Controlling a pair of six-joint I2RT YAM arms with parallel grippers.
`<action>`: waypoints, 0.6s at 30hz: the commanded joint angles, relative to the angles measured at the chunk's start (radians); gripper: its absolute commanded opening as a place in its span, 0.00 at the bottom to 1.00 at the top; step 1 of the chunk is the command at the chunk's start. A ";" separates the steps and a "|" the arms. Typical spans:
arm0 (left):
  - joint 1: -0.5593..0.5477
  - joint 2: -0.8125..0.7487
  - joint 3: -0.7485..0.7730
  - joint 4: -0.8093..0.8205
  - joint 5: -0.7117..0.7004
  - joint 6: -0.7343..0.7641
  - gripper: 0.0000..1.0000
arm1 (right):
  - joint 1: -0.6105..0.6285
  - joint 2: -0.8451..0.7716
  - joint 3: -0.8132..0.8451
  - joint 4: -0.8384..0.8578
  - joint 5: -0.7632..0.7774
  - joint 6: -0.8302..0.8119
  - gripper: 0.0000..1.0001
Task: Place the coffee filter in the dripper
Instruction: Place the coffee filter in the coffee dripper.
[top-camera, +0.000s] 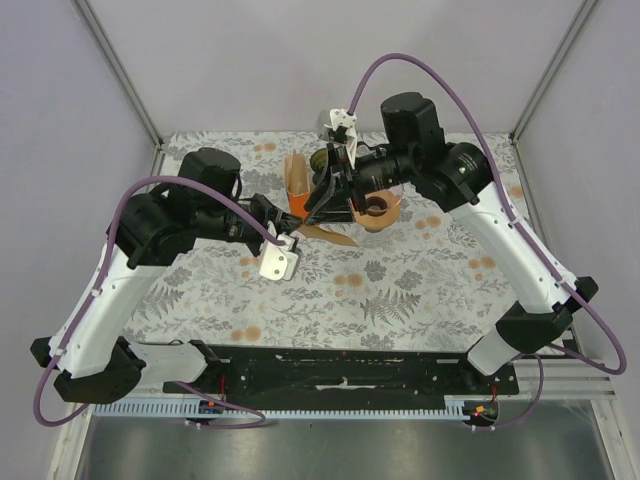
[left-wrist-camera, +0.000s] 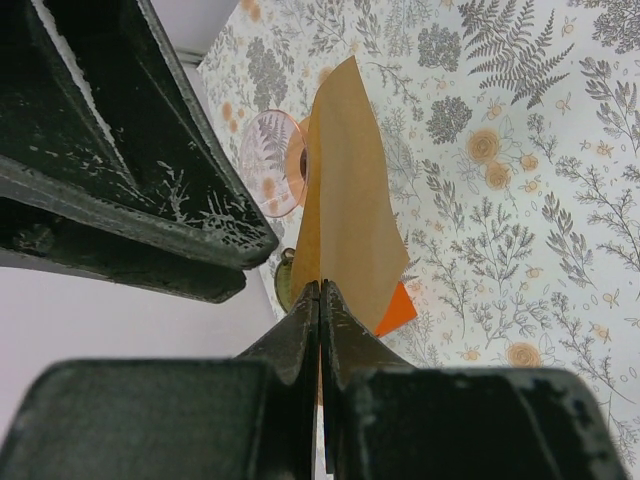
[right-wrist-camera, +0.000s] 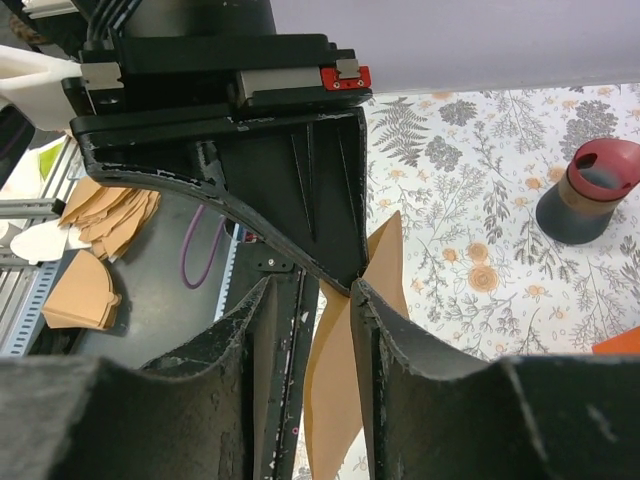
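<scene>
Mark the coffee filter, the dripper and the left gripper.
coffee filter (left-wrist-camera: 350, 190): left wrist view, middle of the flat paper face.
dripper (left-wrist-camera: 264, 160): left wrist view, pink glass wall left of the filter.
left gripper (left-wrist-camera: 320, 292): left wrist view, where its fingertips meet on the filter.
</scene>
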 joint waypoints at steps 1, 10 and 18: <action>-0.009 -0.019 -0.001 0.020 -0.008 0.023 0.02 | 0.017 0.014 -0.001 -0.006 -0.004 -0.017 0.40; -0.009 -0.017 0.000 0.027 -0.011 0.014 0.02 | 0.025 0.030 -0.004 -0.041 0.047 -0.044 0.29; -0.011 -0.017 0.000 0.032 -0.014 0.009 0.02 | 0.025 0.043 -0.004 -0.063 0.096 -0.055 0.27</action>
